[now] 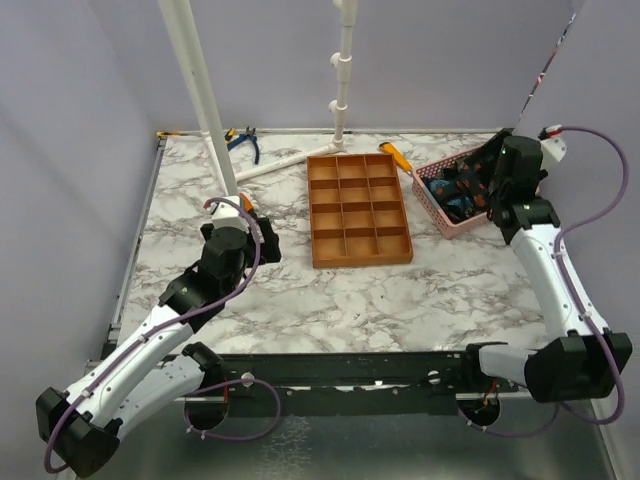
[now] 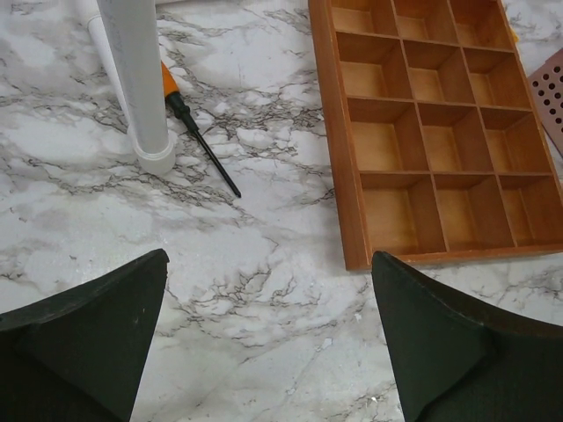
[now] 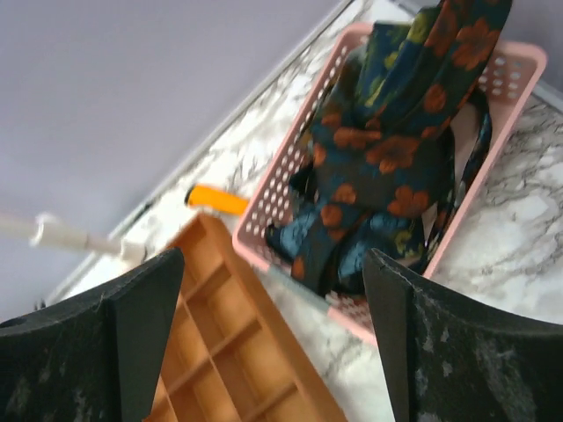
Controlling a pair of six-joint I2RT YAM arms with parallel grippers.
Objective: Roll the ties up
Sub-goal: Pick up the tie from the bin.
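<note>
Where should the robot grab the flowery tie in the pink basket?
Probably the humped fold of the orange-flowered tie, coming from above with the right pincer. That fold seems to bulge above the rim of the basket, and the basket walls block the sides.

The top external view looks down from high behind the 2 arm bases, taking in the whole marble bench (image 1: 300, 300). The left wrist view sits low and close, facing forward onto the orange compartment tray (image 2: 332, 141). The right wrist view, tilted, shares that tray and faces the pink basket (image 3: 274, 200)
</note>
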